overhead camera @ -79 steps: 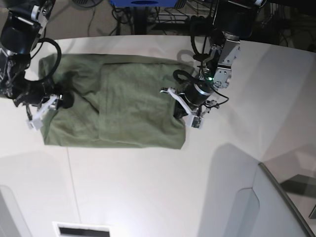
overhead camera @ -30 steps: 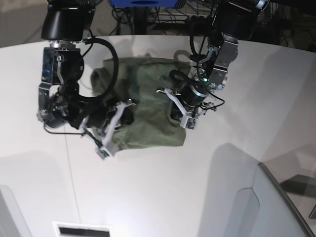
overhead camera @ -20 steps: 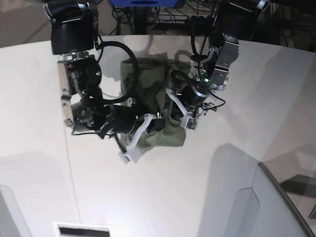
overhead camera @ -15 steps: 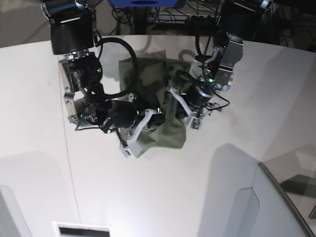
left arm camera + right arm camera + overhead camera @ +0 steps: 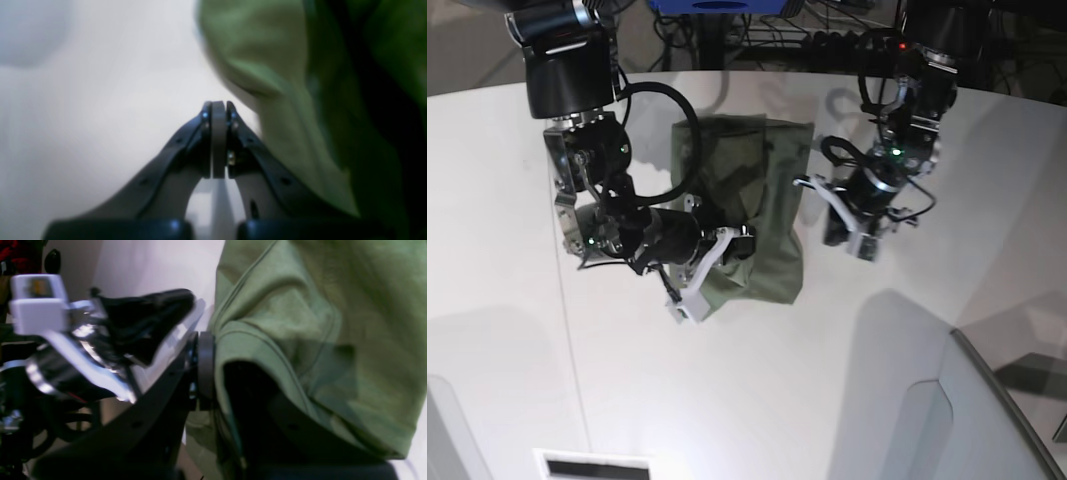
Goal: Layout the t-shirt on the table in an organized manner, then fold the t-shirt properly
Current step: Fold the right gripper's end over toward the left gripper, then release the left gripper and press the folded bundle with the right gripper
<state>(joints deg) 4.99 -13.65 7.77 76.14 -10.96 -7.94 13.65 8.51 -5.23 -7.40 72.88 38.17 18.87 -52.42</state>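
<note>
The right gripper [image 5: 206, 370] has its fingers clamped on a hemmed edge of the t-shirt [image 5: 757, 215], the cloth draping over one finger. The left gripper [image 5: 218, 140] has its fingers pressed together on nothing, just beside the shirt's right edge and apart from it. The olive shirt lies folded into a narrow upright block on the far middle of the white table [image 5: 727, 390], between the two arms.
</note>
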